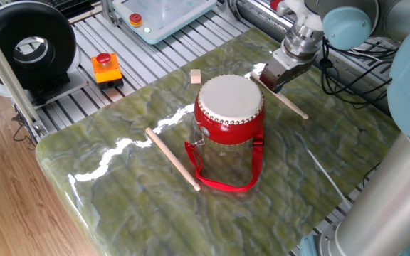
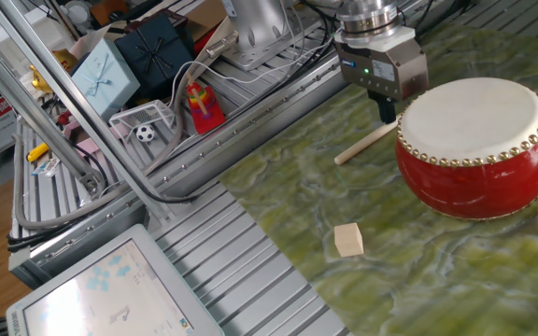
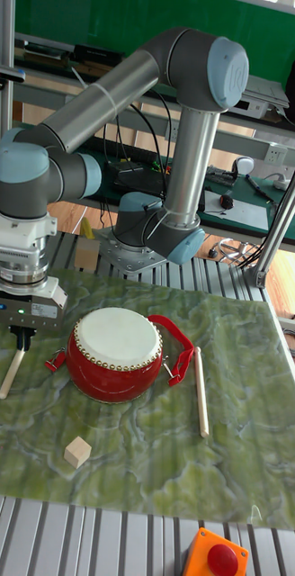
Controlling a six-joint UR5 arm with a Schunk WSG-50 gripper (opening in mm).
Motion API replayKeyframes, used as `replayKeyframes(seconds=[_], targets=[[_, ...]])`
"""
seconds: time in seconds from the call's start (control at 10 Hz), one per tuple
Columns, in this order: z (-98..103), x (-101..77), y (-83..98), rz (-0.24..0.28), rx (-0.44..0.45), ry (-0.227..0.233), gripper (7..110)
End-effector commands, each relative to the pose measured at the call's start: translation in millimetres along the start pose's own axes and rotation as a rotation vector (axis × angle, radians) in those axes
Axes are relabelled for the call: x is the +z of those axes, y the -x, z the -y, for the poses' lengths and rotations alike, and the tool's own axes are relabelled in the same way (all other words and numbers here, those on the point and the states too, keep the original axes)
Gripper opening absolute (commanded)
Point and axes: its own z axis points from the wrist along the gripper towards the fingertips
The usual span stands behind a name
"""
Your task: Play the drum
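Observation:
The drum (image 1: 228,107) (image 2: 474,140) (image 3: 114,354) stands upright mid-table, red with an off-white head, its red strap (image 1: 223,181) trailing toward the front. A thin wooden stick (image 1: 287,99) (image 2: 367,143) (image 3: 10,373) lies on the mat behind it. My gripper (image 1: 269,77) (image 2: 387,110) (image 3: 22,340) hangs low over that stick's middle, beside the drum and apart from it. Its dark fingers read as one narrow lump, so any gap or contact with the stick is unclear.
A second stick (image 1: 173,160) (image 3: 201,378) lies on the drum's other side. A small wooden cube (image 1: 196,76) (image 2: 348,239) (image 3: 76,452) rests near the mat's edge. An orange box with a red button (image 1: 106,67) sits on the slatted frame. Cables and boxes (image 2: 148,56) crowd the area beyond.

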Motion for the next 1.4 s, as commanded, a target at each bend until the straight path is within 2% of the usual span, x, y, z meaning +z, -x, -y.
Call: replayKeyframes(seconds=[0.0, 0.1, 0.4, 0.7, 0.8, 1.3], targets=[[12, -3.6, -6.5, -0.012, -0.026, -0.023, 7], [11, -7.3, -8.0, -0.014, -0.038, -0.018, 22], [9, -8.5, -8.8, -0.016, -0.044, -0.006, 22], [7, 5.0, -9.1, -0.011, -0.042, 0.002, 22], [8, 4.5, -10.6, -0.016, -0.042, -0.001, 44], [7, 9.0, -12.7, -0.028, -0.022, -0.005, 44]])
